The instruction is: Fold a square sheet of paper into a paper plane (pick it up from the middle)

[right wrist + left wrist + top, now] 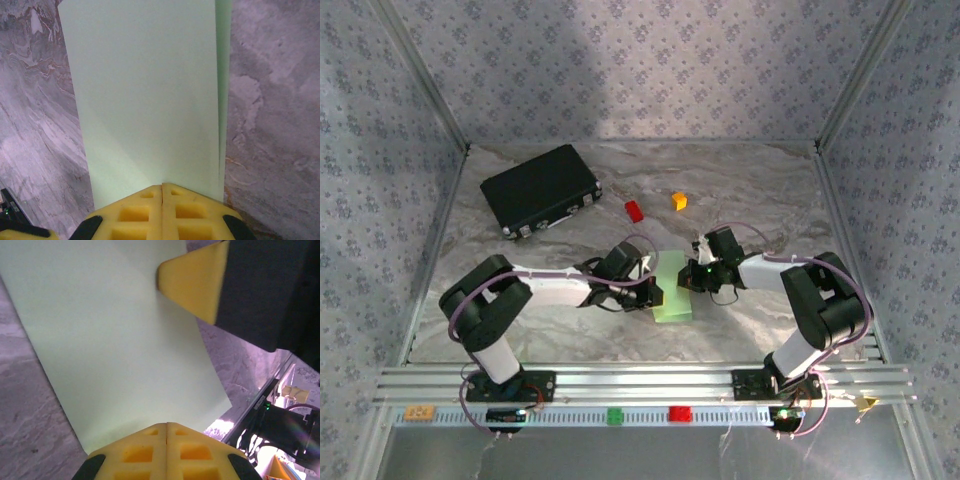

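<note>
Green paper — one folded sheet (673, 290), one black case (540, 188).

The left tool (166, 426) holds its yellow fingers pressed together, tips at the near edge of the pale green sheet of paper (115, 340). The sheet lies flat on the grey marbled table (30, 405) and reaches ahead of the tool. Ahead and to the right, the right tool (190, 282) touches the sheet's far part with its yellow tip.

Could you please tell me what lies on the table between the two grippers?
The folded green sheet of paper lies between the left gripper and the right gripper, as the top view shows.
</note>
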{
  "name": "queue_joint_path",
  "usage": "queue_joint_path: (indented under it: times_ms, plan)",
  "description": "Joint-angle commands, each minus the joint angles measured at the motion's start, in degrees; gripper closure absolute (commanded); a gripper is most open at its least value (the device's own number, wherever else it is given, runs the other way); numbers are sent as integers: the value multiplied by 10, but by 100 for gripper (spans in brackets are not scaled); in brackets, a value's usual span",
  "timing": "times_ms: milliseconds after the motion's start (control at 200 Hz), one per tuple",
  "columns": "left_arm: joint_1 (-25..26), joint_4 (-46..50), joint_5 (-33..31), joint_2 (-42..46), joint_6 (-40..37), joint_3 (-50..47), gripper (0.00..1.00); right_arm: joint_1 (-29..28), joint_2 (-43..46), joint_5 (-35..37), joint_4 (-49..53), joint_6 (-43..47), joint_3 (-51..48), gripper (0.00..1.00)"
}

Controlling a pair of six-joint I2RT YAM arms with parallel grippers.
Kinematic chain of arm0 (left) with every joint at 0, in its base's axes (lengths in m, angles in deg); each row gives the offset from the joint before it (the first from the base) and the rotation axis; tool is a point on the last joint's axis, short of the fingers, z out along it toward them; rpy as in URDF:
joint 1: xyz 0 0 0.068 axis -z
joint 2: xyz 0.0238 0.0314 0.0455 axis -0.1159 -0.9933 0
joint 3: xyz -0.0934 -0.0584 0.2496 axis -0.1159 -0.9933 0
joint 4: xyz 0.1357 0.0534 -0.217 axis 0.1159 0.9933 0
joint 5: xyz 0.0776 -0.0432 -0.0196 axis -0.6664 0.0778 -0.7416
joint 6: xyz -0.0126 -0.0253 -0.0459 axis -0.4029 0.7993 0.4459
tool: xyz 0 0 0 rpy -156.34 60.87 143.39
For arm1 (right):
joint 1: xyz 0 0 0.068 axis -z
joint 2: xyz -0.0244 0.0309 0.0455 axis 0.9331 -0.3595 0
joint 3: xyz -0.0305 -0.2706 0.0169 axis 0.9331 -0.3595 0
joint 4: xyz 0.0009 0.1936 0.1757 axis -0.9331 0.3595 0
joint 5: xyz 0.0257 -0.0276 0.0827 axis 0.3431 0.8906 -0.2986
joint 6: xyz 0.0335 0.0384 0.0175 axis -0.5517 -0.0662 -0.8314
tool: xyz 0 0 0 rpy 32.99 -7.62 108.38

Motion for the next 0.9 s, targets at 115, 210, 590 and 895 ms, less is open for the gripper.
queue_joint_path:
  times_ms: [115,210,590,895]
  plan:
    - [19,-2,8,-39,6,-15,100,7,-14,66,74,-1,-28,100]
    - [27,28,-3,-44,-6,-15,100,6,-12,69,75,-2,-29,100]
    - [61,55,-34,-13,-33,-63,100,9,-13,68,75,-1,-30,100]
    - [71,39,-32,25,-42,-94,98,10,-15,63,71,-1,-30,100]
